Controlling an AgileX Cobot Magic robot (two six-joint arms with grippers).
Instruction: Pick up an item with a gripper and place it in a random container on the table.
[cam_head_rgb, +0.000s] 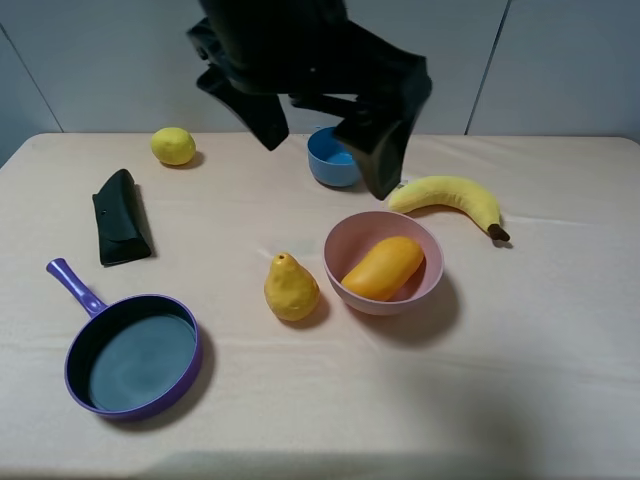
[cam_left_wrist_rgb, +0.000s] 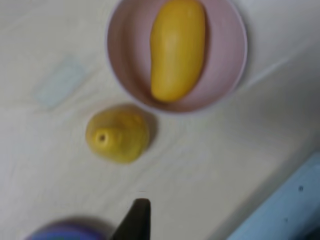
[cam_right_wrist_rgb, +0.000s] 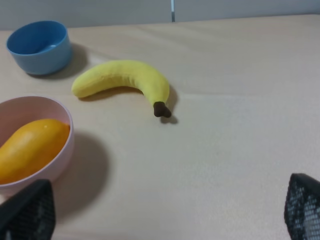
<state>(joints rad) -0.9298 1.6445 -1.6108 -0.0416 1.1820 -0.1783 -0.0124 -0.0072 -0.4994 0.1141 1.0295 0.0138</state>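
The orange-yellow mango (cam_head_rgb: 383, 268) lies inside the pale pink bowl (cam_head_rgb: 386, 304) at the middle of the cloth-covered table (cam_head_rgb: 530, 350). My left gripper (cam_head_rgb: 325, 145) hangs high above the table in front of the bowl, its two black fingers spread open and empty. The left wrist view looks straight down on the mango (cam_left_wrist_rgb: 177, 47) in the bowl (cam_left_wrist_rgb: 117, 45); only one fingertip (cam_left_wrist_rgb: 137, 217) shows there. My right gripper (cam_right_wrist_rgb: 167, 212) is open and empty, low over the table, with the mango (cam_right_wrist_rgb: 32, 147) and bowl (cam_right_wrist_rgb: 65, 155) ahead to one side. It does not show in the exterior view.
A bumpy yellow pear (cam_head_rgb: 291, 288) stands just left of the bowl. A banana (cam_head_rgb: 450, 197) lies behind the bowl on the right, a blue bowl (cam_head_rgb: 330, 165) behind it. A lemon (cam_head_rgb: 173, 146), a black case (cam_head_rgb: 120, 218) and a purple frying pan (cam_head_rgb: 135, 355) are on the left.
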